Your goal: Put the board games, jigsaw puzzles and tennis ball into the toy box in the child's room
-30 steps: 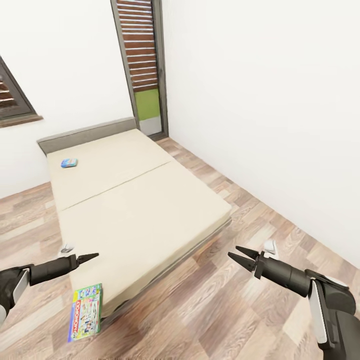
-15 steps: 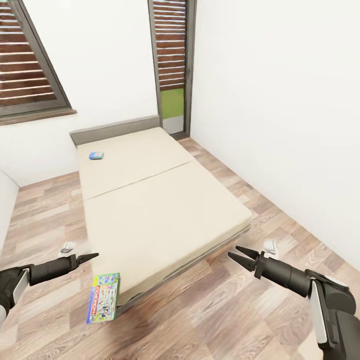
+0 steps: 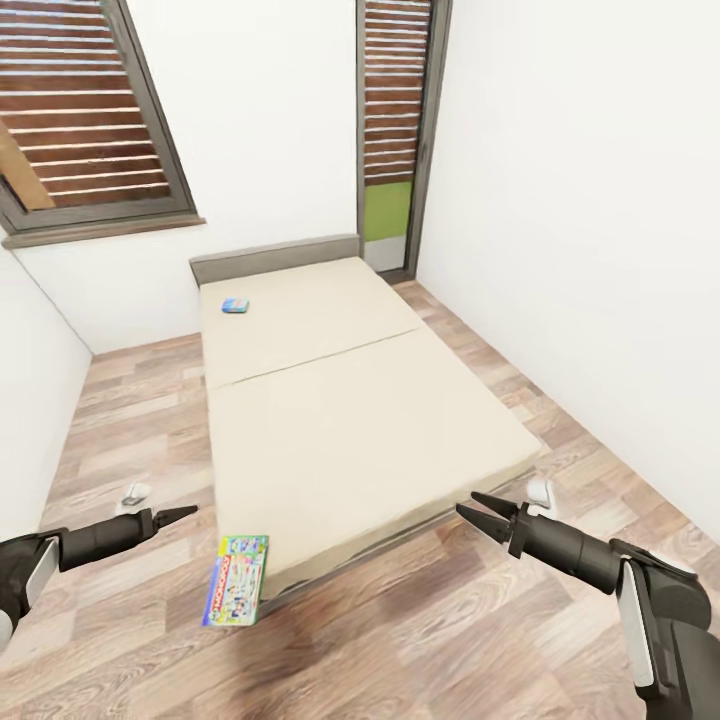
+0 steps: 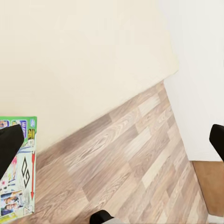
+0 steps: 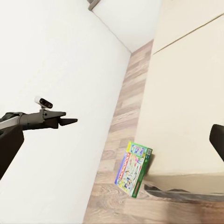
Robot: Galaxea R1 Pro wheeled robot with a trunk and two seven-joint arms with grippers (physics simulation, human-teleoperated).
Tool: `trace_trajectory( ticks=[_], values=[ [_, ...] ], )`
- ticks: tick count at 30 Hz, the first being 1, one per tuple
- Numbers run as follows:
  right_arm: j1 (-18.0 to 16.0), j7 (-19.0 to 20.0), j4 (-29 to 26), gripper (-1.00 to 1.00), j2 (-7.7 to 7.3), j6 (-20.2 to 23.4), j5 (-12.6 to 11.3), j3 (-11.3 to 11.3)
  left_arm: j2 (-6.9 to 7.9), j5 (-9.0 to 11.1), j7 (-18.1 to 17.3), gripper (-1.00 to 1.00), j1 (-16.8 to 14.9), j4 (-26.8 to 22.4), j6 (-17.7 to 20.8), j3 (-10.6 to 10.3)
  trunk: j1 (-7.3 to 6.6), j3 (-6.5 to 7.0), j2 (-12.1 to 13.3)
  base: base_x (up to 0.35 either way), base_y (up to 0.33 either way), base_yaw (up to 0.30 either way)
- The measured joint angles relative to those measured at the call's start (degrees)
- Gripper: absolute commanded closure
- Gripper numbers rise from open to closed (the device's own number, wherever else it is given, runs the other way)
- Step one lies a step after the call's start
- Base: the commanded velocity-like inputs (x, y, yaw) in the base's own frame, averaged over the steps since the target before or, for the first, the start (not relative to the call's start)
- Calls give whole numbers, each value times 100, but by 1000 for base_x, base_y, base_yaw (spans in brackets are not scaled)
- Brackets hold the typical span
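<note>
two board games (image 3: 236, 593) (image 3: 236, 305), one bed (image 3: 340, 420), two windows (image 3: 90, 120)

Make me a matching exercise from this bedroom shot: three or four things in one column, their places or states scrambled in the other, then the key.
Things:
1. small blue board game
2. green-edged board game
3. left tool
4. right tool

Places or states:
A. lying on the bed's near corner, partly over the edge
B. open, over the floor past the bed's foot
C. flat on the mattress near the headboard
D. open, empty

Pairs: 1-C, 2-A, 3-D, 4-B
</note>
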Motion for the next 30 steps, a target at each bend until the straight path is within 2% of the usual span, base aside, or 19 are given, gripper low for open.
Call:
trace_trajectory(
  ticks=[11, 30],
  values=[
    [0, -24, -1, -100, 1, -218, -3, 4, 0, 1, 0, -100, -1, 1, 0, -3, 0, 89, 0, 0, 0, 151],
    [1, -26, 6, -100, 5, -295, -10, 8, -1, -1, 1, -100, -1, 0, 0, 3, 0, 266, 0, 0, 0, 15]
  ],
)
